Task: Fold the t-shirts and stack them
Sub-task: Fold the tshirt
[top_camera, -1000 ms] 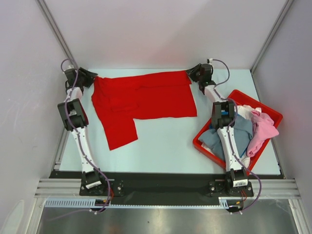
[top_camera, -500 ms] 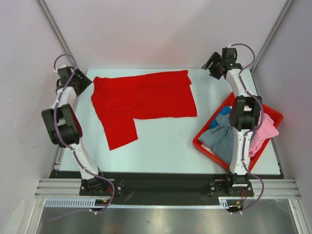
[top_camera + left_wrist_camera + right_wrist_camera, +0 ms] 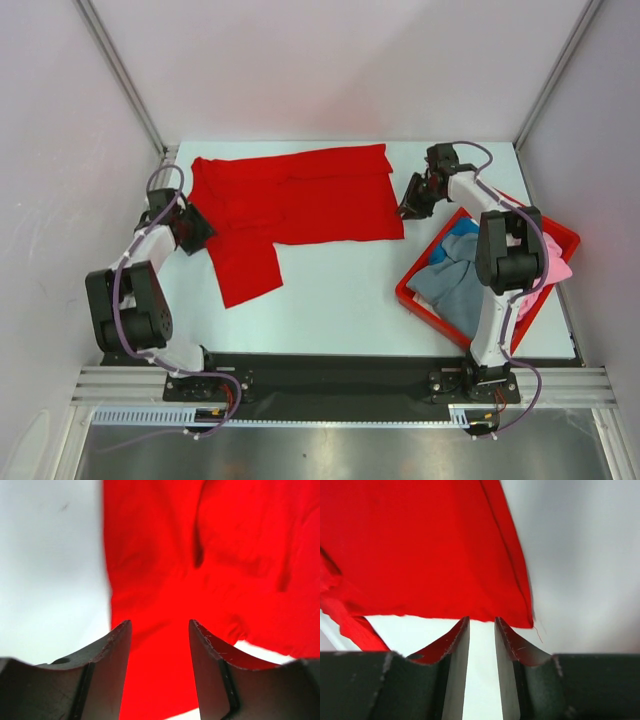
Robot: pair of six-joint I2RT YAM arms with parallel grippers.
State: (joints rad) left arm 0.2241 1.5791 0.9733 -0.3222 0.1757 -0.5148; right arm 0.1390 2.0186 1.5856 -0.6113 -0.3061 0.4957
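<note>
The large red t-shirt (image 3: 295, 200) lies spread flat at the back middle of the table, one part reaching toward the front left. My left gripper (image 3: 195, 228) is open and empty, low over the shirt's left edge; red cloth (image 3: 225, 555) shows between and beyond its fingers (image 3: 159, 625). My right gripper (image 3: 410, 205) is slightly open and empty, just off the shirt's near right corner (image 3: 420, 545), with bare table between its fingers (image 3: 482, 620). Grey-blue (image 3: 455, 285), blue (image 3: 460, 228) and pink (image 3: 556, 268) shirts lie heaped in the bin.
The rigid red plastic bin (image 3: 565, 238) stands at the right, tilted to the table edge, with my right arm crossing above it. Pale table surface (image 3: 330, 290) shows in front of the red shirt. Walls enclose the table on three sides.
Both grippers have left the table's far corners and moved toward the near side: the left to the shirt's left edge, the right to its near right corner. The shirt has not moved.
</note>
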